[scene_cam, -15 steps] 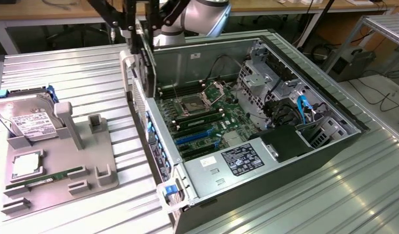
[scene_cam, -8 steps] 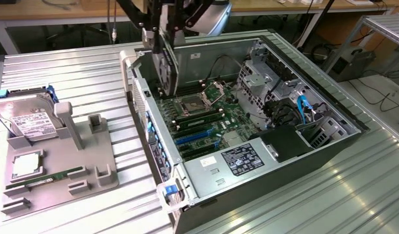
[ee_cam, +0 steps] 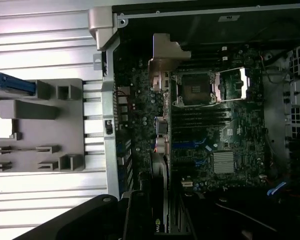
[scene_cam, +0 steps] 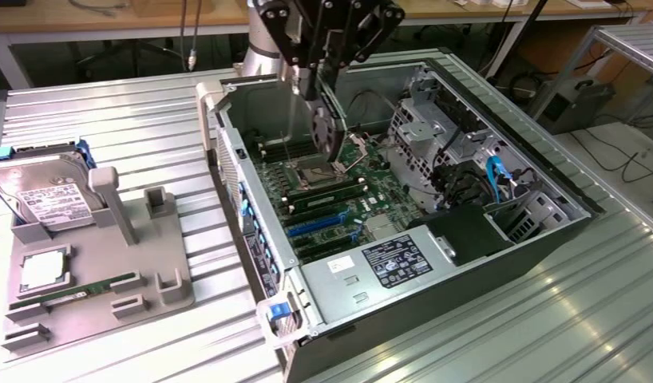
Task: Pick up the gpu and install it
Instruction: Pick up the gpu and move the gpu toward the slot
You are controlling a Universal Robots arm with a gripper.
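Note:
My gripper (scene_cam: pixel 322 62) hangs over the open computer case (scene_cam: pixel 225 120), shut on the gpu (scene_cam: pixel 326 128). The gpu is a thin dark card held on edge, reaching down toward the motherboard (scene_cam: pixel 338 199) near the CPU socket (scene_cam: pixel 318 173). The blue expansion slots (scene_cam: pixel 314 225) lie nearer the exterior view's bottom, apart from the card. In the wrist view the gpu (ee_cam: pixel 160 150) appears edge-on, running from my gripper (ee_cam: pixel 157 220) to its silver end bracket (ee_cam: pixel 165 52). It floats above the board beside the CPU socket (ee_cam: pixel 195 89) and the case wall (ee_cam: pixel 109 100).
A grey fixture (scene_cam: pixel 93 271) on the exterior view's left holds a hard drive (scene_cam: pixel 45 195), a green memory stick (scene_cam: pixel 77 289) and a CPU chip (scene_cam: pixel 45 271). Inside the case sit a power supply (scene_cam: pixel 396 259), a drive cage (scene_cam: pixel 428 120) and blue cables (scene_cam: pixel 497 179).

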